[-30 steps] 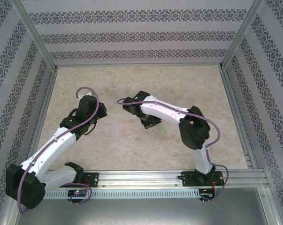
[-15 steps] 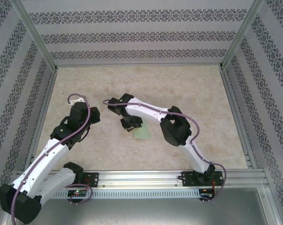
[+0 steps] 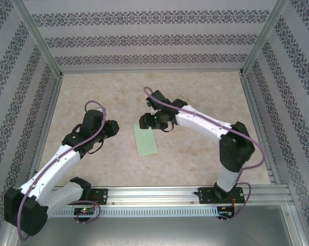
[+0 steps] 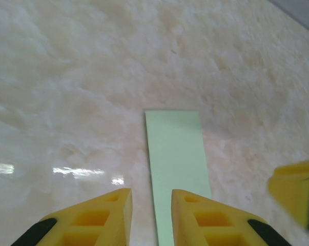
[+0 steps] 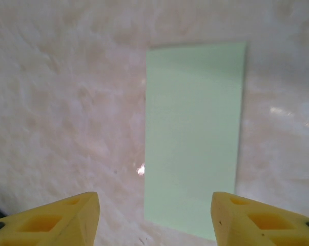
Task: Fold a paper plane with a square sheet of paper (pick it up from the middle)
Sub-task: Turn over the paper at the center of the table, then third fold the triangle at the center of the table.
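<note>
Top external view had the sheet of paper (image 3: 145,140) lying flat on the table (image 3: 205,97) as a long pale green rectangle, near the middle, between the two arms. Left gripper (image 3: 112,128) sat just left of it, its jaws a narrow gap apart with nothing between them. Right gripper (image 3: 146,122) hung over the sheet's far end, jaws spread wide and empty.
</note>
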{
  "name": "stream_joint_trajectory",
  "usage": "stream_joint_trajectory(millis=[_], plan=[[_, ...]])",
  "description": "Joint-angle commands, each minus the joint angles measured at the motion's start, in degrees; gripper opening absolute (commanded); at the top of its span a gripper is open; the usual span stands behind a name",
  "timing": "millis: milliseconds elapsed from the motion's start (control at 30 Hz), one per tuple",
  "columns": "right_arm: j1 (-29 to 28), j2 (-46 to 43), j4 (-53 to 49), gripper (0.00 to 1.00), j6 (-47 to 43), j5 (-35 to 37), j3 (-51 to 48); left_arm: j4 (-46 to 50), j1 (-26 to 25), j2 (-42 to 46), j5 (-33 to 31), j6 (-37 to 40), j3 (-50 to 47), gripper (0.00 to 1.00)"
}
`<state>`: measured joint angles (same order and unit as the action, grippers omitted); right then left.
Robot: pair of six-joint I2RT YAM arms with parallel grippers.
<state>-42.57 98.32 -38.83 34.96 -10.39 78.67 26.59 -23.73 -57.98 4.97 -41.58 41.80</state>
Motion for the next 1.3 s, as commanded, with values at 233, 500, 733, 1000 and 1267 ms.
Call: stream_joint_trajectory(millis=[233, 500, 733, 1000, 1267], plan=[[7.51, -16.40, 23.09, 0.96, 5.74, 12.27, -23.69, -17.40, -8.09, -26.00, 13.07, -2.80, 2.46, 0.20], [10.22, -9.35, 32.12, 0.77, 5.40, -10.65, -27.20, -14.99, -7.80, -34.79, 6.26, -3.77, 6.52, 0.17], [7.51, -2.55, 31.58, 0.71, 6.20, -11.40, -25.99, -14.01, -7.75, -37.45, 4.00, -2.93, 7.91, 0.17], [6.45, 2.02, 35.41, 0.59, 8.45, -15.32, -26.13, -13.21, -7.76, -38.21, 3.32, -0.92, 8.54, 0.18], [5.66, 5.55, 36.21, 0.55, 8.57, -17.14, -24.95, -14.95, -7.74, -39.76, 3.88, -0.28, 7.20, 0.17]])
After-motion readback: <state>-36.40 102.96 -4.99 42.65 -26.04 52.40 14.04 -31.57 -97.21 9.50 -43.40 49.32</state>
